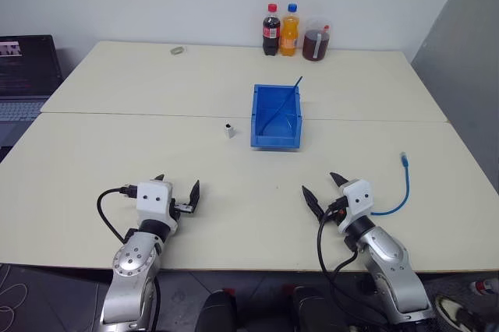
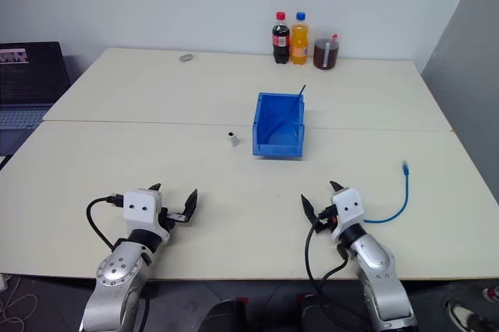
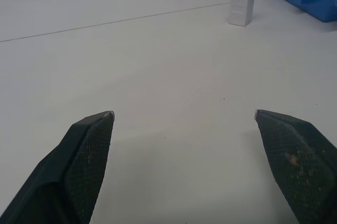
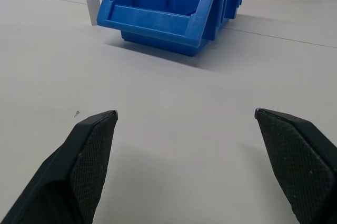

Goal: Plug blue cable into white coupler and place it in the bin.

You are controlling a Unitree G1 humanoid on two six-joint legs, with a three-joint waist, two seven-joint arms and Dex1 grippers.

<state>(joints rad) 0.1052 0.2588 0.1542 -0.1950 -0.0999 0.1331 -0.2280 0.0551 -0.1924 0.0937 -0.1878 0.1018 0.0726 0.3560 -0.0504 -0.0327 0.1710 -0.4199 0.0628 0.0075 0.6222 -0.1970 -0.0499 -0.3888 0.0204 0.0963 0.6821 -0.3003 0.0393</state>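
I have both arms reaching forward, low and roughly level, set well apart from each other. My left gripper [image 1: 178,190] points straight ahead with its two black fingers [image 3: 84,155] spread wide and nothing between them. My right gripper [image 1: 322,189] angles slightly inward toward the left, its fingers [image 4: 89,155] likewise spread wide and holding nothing.
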